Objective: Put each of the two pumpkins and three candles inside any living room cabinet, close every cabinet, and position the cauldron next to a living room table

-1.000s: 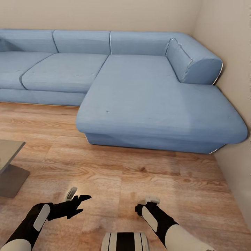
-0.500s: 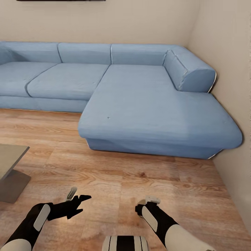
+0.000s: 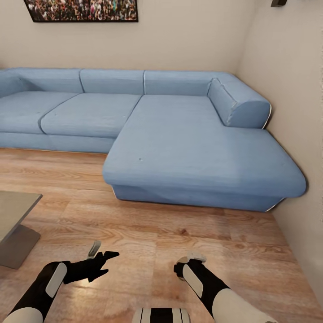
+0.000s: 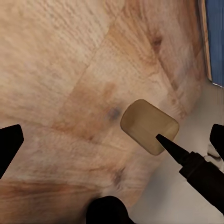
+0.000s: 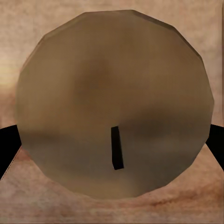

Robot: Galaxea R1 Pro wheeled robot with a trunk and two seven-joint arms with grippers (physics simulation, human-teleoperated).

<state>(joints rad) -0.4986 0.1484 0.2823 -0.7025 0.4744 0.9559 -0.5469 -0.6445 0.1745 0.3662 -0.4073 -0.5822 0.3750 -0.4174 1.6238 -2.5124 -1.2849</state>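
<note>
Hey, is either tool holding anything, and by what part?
Right tool grips a candle by its round sides, wick end facing its camera. Left tool is open, empty.

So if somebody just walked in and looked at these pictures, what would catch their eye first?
Most likely the big blue corner sofa across the far wall and into the right corner, on a wooden floor. Next, the candle seen end-on with its dark wick, close up between the right pincer's fingers. The left pincer hangs open over the floor.
</note>
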